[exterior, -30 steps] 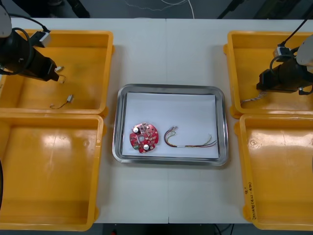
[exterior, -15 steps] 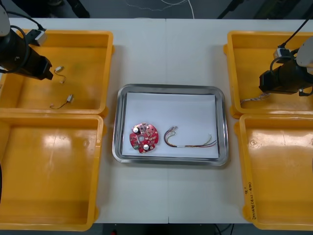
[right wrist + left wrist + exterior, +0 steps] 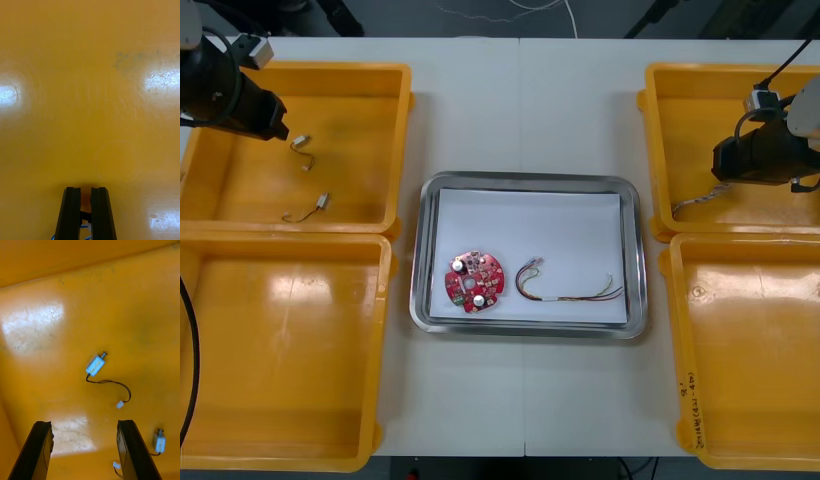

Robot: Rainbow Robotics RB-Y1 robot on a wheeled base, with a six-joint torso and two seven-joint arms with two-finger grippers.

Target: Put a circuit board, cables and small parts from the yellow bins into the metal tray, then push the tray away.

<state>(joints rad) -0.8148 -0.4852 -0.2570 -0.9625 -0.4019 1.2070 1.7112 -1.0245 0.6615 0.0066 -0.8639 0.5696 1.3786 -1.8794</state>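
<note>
Right gripper clamped on twisted blue-white cable in far right bin, cable's long axis slanting toward metal tray. Left gripper spread wide over far left bin, small metal parts inside. Tray: circuit board, red-yellow cable.

**Front view.** A light, matte table spans the frame from side to side. A thin seam runs from its far edge toward its near edge and divides the top into two panels. Beyond the far edge lies a dark floor, crossed by a thin white cord and several dark slanting bars whose kind cannot be told. A narrow dark strip shows below the near edge. The tabletop is evenly lit, without hard shadows.
</note>
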